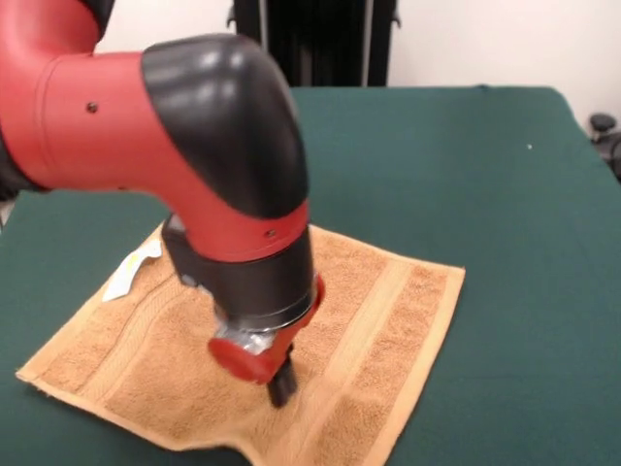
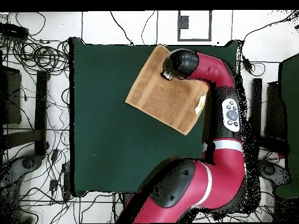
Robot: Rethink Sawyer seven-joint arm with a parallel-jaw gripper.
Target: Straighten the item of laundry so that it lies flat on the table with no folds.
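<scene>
Robot gripper [image 1: 280,388] pressing down on a tan hand towel [image 1: 369,340], flattening it on the green bench [image 1: 505,194].
Jaws are closed; towel lying nearly flat, so smoothing outward looks next.

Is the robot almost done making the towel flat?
Nearly. The towel already lies spread open on the green table, with its bands straight and its white tag showing midway along one side edge. Right now the gripper is down on the towel near its front edge; whether it is pinching the cloth cannot be seen. What's left: that front edge looks a little wavy and may need smoothing.
</scene>
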